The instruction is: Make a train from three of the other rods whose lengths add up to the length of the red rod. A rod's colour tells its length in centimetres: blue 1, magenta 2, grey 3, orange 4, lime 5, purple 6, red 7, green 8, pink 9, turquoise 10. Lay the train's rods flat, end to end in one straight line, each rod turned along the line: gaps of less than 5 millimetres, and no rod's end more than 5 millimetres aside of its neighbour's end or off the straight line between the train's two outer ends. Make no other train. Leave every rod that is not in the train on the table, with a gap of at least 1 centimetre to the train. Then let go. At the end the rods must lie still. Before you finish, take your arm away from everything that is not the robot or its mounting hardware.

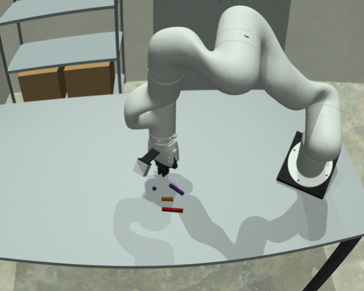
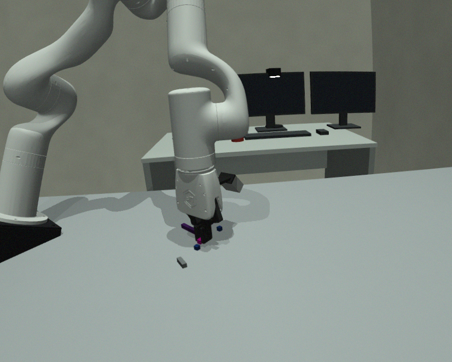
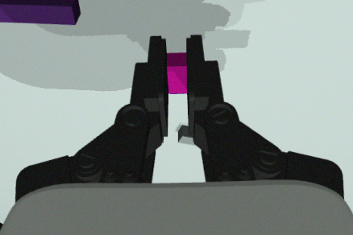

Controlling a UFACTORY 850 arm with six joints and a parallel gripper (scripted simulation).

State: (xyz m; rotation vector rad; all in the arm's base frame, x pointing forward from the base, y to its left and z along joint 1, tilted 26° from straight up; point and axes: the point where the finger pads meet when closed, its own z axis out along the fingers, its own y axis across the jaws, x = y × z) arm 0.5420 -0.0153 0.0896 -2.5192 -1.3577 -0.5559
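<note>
My gripper (image 1: 162, 175) (image 2: 203, 240) (image 3: 176, 57) is shut on the magenta rod (image 2: 199, 241) (image 3: 177, 80), low over the table; whether the rod touches it I cannot tell. One blue rod (image 2: 196, 247) lies just in front of it in the exterior view. Another blue rod (image 1: 154, 188) (image 2: 219, 228) lies to the other side. The grey rod (image 2: 181, 262) (image 3: 186, 139) lies farther forward, partly behind a finger in the wrist view. The purple rod (image 1: 176, 189) (image 2: 187, 228) (image 3: 38, 14) lies aslant in the top view. The orange rod (image 1: 167, 198) and red rod (image 1: 172, 209) lie roughly parallel, hidden in the exterior view.
The arm's base plate (image 1: 282, 176) (image 2: 21, 243) stands at the right in the top view. The arm's shadow falls across the table (image 1: 68, 174) (image 2: 326, 277). A shelf unit (image 1: 65, 49) and a desk (image 2: 262, 150) with monitors stand beyond the table.
</note>
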